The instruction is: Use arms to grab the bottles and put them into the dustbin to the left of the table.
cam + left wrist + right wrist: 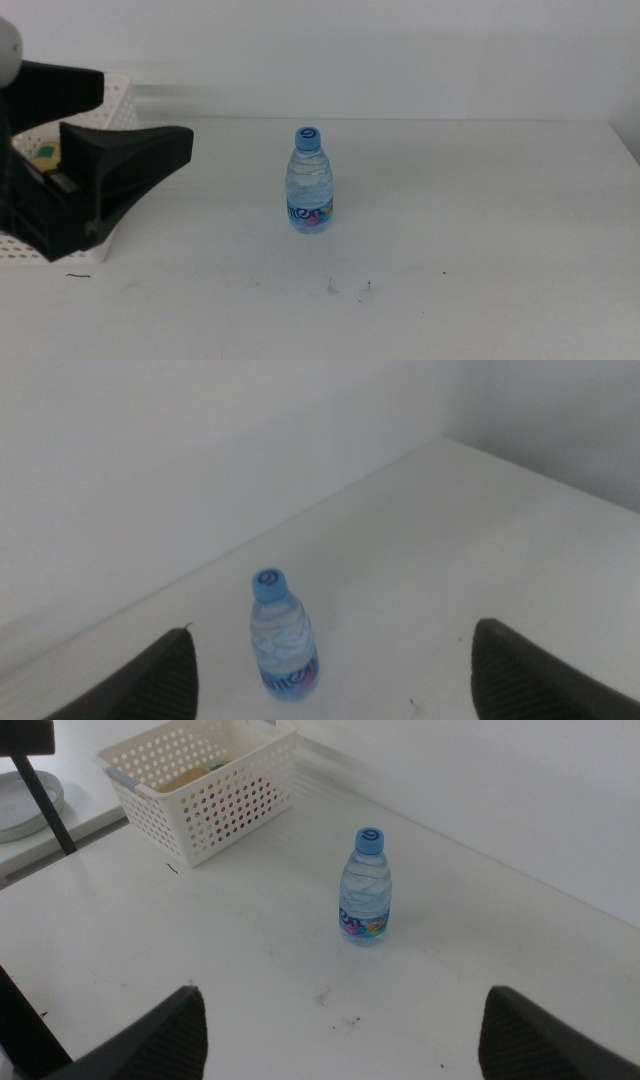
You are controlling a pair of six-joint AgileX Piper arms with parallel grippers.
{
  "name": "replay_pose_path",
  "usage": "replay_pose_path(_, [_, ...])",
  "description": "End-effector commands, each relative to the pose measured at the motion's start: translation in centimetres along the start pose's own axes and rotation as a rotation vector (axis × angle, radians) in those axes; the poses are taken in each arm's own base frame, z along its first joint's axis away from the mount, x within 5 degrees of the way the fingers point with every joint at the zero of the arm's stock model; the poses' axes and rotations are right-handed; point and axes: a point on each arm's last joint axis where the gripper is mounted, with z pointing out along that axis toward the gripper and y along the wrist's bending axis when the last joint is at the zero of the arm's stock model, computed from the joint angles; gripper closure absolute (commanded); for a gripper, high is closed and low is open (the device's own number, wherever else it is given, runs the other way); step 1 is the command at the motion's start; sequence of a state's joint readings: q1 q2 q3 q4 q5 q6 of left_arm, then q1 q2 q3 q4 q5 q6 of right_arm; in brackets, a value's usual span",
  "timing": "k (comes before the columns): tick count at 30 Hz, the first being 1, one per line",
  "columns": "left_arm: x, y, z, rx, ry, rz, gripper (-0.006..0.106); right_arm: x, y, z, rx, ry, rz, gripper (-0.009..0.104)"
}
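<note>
A small clear water bottle [310, 183] with a blue cap stands upright near the middle of the white table [480, 230]. It also shows in the left wrist view [283, 642] and the right wrist view [366, 890]. My left gripper [148, 115] hangs open at the table's left, over the white perforated dustbin [120, 95], well apart from the bottle. Its jaws [332, 635] are spread wide with nothing between them. My right gripper [345, 995] is open and empty too, out of the middle view. Something yellow and green [45, 153] lies inside the dustbin [200, 815].
A few small dark specks [330, 288] mark the tabletop in front of the bottle. Beyond the table's left edge stand a dark pole [45, 795] and a grey dish [20, 800]. A white wall runs behind the table.
</note>
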State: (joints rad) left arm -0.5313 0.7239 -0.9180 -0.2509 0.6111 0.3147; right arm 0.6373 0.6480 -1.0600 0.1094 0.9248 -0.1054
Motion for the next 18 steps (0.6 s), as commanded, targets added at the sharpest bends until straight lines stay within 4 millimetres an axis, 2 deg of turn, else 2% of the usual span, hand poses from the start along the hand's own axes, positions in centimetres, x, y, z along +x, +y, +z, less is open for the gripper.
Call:
replay_pose_path(1, [-0.4, -0.1, -0.1, 0.0, -0.039, -0.01, 0.007, -0.1, -0.1, -0.2, 0.007, -0.011, -0.004, 0.012])
replay_pose_path(4, [-0.3, 0.4, 0.2, -0.038, -0.082, -0.02, 0.007, -0.1, -0.1, -0.2, 0.008, -0.012, -0.006, 0.012])
replay_pose_path(7, [0.6, 1.2, 1.2, -0.112, -0.164, -0.037, 0.007, -0.1, -0.1, -0.2, 0.009, -0.014, -0.006, 0.012])
replay_pose_path(12, [4.4, 1.9, 3.4, -0.18, -0.24, -0.106, 0.007, -0.1, 0.0, -0.2, 0.006, -0.014, -0.004, 0.012])
replay_pose_path(15, [7.3, 2.0, 5.1, -0.192, -0.175, -0.169, 0.007, -0.1, 0.0, -0.2, 0.006, -0.014, -0.004, 0.012])
replay_pose_path(18, [8.9, 2.0, 6.2, -0.192, -0.104, -0.176, 0.007, -0.1, 0.0, -0.2, 0.006, -0.014, -0.004, 0.012])
